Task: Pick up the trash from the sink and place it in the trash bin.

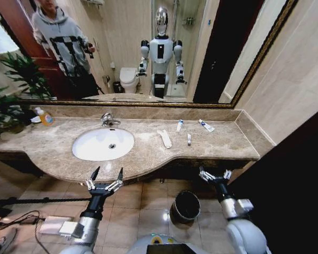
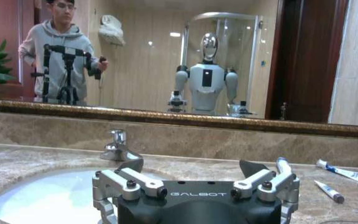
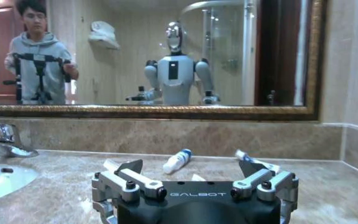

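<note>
White trash lies on your beige marble table (image 1: 217, 144), right of the oval porcelain sink (image 1: 103, 143): a long wrapper (image 1: 165, 138), two blue-marked tubes (image 1: 179, 126) and a thin stick (image 1: 188, 139). Your left claw (image 1: 106, 175) and right claw (image 1: 214, 174) hover spread before the edge, the right one nearer the round black bin (image 1: 186, 205).

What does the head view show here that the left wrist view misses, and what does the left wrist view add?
Head view alone: the black bin on the floor under the counter, the right gripper open in front of the counter edge, the yellow soap bottle left of the sink, and the long white wrapper. Left wrist view alone: a close look at the left gripper's open fingers in front of the counter edge. Both share: the left gripper, the sink, the faucet, two white tubes and a small stick.
</note>
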Tool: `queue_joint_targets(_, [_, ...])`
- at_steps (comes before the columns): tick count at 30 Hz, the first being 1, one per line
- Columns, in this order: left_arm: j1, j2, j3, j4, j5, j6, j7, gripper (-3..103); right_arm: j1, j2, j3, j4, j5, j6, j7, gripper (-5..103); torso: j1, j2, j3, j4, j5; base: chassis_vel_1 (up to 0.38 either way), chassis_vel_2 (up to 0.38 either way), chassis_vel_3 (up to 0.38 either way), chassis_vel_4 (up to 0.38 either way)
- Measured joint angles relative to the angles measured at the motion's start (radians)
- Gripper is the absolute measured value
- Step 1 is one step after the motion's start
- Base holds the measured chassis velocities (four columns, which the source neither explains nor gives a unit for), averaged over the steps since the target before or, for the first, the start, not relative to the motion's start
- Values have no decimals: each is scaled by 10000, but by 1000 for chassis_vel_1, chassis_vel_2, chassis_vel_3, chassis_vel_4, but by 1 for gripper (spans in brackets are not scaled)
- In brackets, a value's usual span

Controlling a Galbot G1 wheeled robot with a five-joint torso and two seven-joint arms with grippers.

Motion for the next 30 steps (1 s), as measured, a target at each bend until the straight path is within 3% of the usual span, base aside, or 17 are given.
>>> queue_joint_targets(13, [0, 0, 0, 0, 0, 0, 1, 100, 3474, -629, -1488, -2854, -134, -707, 229, 100, 1, -1, 1, 0, 0, 0, 0, 0, 0])
queue_joint_targets(24, [0, 0, 0, 0, 0, 0, 1, 100, 5565, -346, -2635, -5180, -487, -747, 747, 101, 1, -1, 0, 1, -1, 0, 0, 0, 0])
queue_joint_targets(30, [0, 0, 0, 0, 0, 0, 1, 100, 6071, -118, -2742, -6117, -726, -682, 786, 91, 0, -1, 0, 0, 0, 0, 0, 0, 0])
